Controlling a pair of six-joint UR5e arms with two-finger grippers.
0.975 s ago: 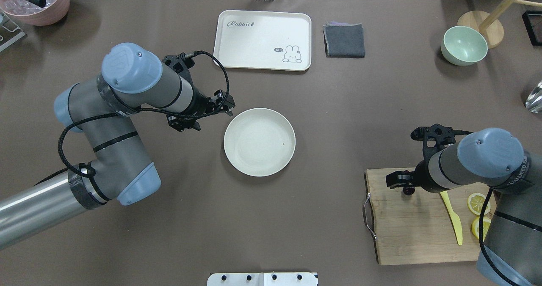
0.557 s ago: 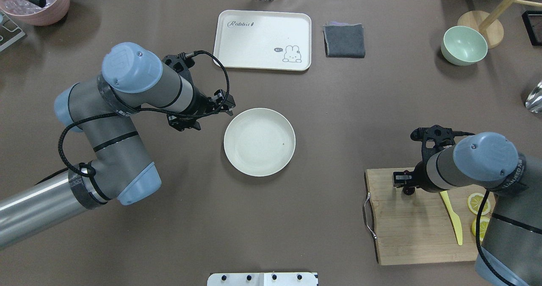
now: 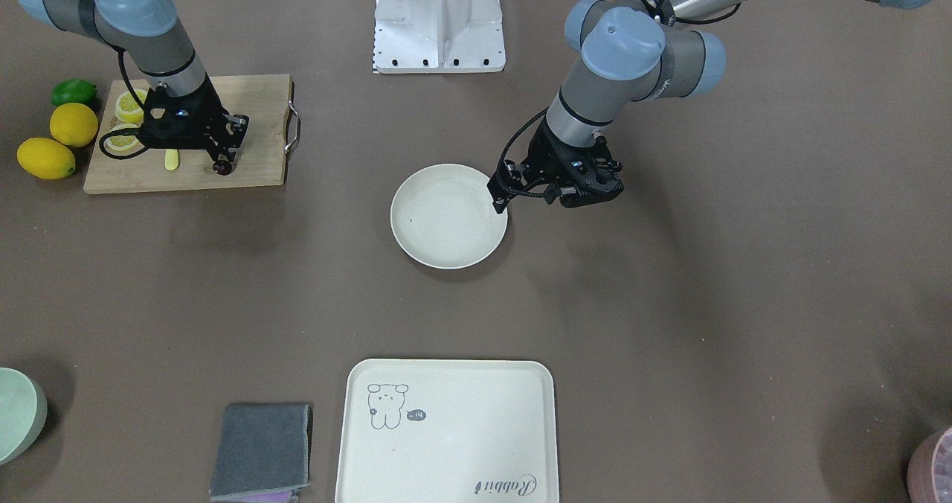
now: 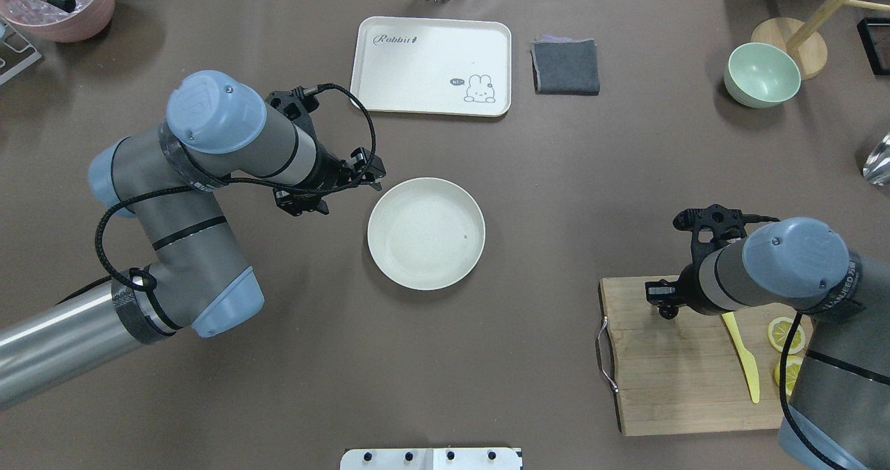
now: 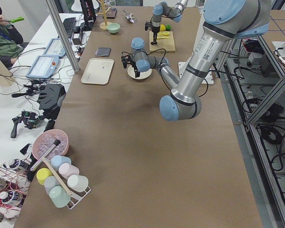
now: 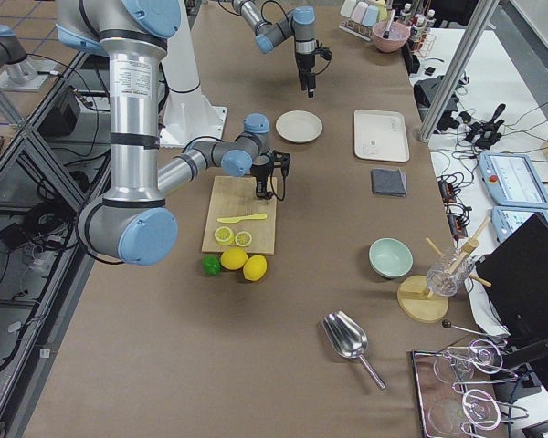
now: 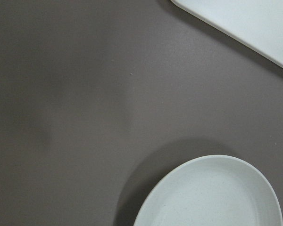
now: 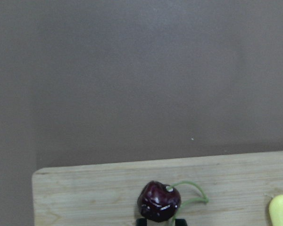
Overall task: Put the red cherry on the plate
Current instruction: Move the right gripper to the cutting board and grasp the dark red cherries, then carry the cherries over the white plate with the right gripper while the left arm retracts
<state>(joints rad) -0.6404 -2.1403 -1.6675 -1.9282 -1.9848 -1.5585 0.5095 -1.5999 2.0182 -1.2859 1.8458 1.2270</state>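
Note:
The red cherry [image 8: 159, 201], glossy dark maroon with a thin green stem, sits on the wooden cutting board [image 4: 681, 379] near its far left corner. It also shows as a dark dot, the cherry [image 3: 221, 167], under the right arm. My right gripper [image 4: 662, 304] points down over it, shut on the cherry, with a fingertip at each side. The plate [image 4: 425, 233] is a round cream dish at the table's middle, with nothing on it. My left gripper [image 4: 302, 206] hovers just left of the plate [image 3: 448, 216], open and holding nothing.
A yellow knife [image 4: 742, 355] and lemon slices [image 4: 784, 332] lie on the board. Whole lemons [image 3: 73, 123] and a lime [image 3: 73, 91] sit beside it. A cream tray [image 4: 431, 67], grey cloth [image 4: 565, 67] and green bowl [image 4: 762, 75] line the far side.
The right gripper's fingers have drawn in around the cherry, and the right arm has shifted slightly. The left arm and the plate have not moved.

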